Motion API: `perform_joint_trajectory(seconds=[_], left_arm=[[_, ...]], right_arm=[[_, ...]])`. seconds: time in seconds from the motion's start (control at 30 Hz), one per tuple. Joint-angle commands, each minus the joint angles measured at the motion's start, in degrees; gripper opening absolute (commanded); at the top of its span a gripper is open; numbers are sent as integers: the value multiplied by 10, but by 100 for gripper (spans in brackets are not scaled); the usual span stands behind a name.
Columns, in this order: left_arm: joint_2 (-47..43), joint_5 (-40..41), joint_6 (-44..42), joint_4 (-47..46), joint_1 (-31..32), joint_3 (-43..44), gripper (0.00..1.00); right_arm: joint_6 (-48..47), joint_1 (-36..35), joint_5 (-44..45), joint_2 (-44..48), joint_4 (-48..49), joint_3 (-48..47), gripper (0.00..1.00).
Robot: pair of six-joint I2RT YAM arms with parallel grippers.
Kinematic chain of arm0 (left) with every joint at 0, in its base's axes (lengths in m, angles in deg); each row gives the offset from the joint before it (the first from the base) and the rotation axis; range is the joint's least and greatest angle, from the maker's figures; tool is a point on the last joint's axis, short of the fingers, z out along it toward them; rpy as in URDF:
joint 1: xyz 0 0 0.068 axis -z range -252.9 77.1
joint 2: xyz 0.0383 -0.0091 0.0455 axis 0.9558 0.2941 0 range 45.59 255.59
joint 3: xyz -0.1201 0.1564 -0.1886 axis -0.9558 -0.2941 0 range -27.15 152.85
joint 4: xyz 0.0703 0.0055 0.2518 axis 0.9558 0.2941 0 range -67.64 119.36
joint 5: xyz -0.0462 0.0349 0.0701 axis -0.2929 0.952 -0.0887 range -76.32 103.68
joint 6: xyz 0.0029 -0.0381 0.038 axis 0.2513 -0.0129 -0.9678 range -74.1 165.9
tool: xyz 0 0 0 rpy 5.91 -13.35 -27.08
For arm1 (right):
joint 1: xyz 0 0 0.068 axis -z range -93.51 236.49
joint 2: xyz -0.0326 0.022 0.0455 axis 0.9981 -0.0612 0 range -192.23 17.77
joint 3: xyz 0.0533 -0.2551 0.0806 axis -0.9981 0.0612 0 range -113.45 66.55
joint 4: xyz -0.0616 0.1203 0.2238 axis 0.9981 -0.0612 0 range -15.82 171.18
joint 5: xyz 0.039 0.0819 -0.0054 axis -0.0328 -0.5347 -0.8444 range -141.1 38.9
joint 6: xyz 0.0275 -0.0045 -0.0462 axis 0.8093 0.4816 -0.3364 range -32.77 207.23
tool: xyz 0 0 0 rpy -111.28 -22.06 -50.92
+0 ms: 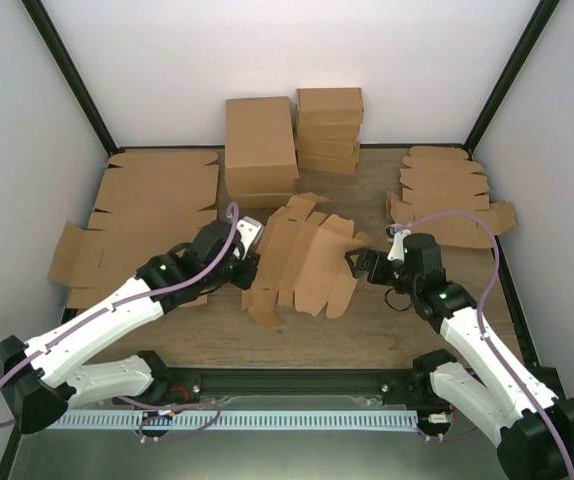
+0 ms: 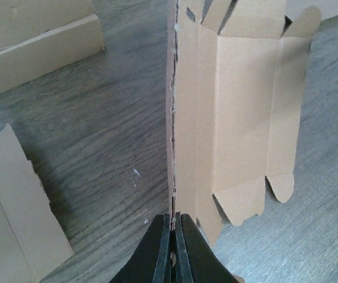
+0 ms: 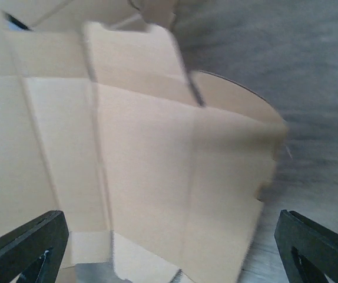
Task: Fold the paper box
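The paper box (image 1: 305,262) is a creased brown blank with flaps, lying partly raised in the middle of the wooden table. My left gripper (image 1: 250,262) is shut on its left edge. In the left wrist view the black fingers (image 2: 157,247) pinch the thin cardboard edge, and the paper box (image 2: 239,112) stretches away to the right of them. My right gripper (image 1: 359,263) stands wide open at the blank's right side. In the right wrist view the paper box (image 3: 157,171) fills the space ahead, between the spread fingers (image 3: 27,247), blurred; I cannot tell whether they touch it.
Two stacks of folded brown boxes (image 1: 260,145) (image 1: 329,128) stand at the back. Large flat cardboard sheets (image 1: 152,210) lie at the left, and a pile of flat blanks (image 1: 447,195) at the back right. White walls and black frame posts (image 1: 67,75) close in the table.
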Motion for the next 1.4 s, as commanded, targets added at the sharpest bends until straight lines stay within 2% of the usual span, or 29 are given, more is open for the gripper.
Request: perform_joint_trajectory(seconds=[0.0,0.1,0.3,0.5,0.7,0.87,1.07,1.13,1.2,1.37], left_arm=[[21,5,-44,29,14,31,4],[46,33,-60,68,38,63,4],[113,148,-92,143,94,139,4],[156,211,-142,147,141,162,4],[219,326,-159,181,180,198,4],[243,332,-156,177,191,214,4],[256,354,-163,179,205,207,5],[260,367,-161,179,211,208,5],[264,386,-156,179,218,208,5],[289,412,-146,182,233,207,7]], right_arm=[[-35,1,-64,15,33,-41,100],[-36,1,-81,8,35,-53,100],[-78,1,-114,-4,49,-76,100],[-104,1,-155,-18,58,-105,99],[-75,1,-147,-22,51,-117,99],[-2,1,-160,-31,40,-112,95],[-17,1,-144,-12,35,-102,94],[-24,1,-133,-16,11,-112,94],[-21,1,-108,-21,-18,-129,88],[11,1,-75,-5,-57,-146,88]])
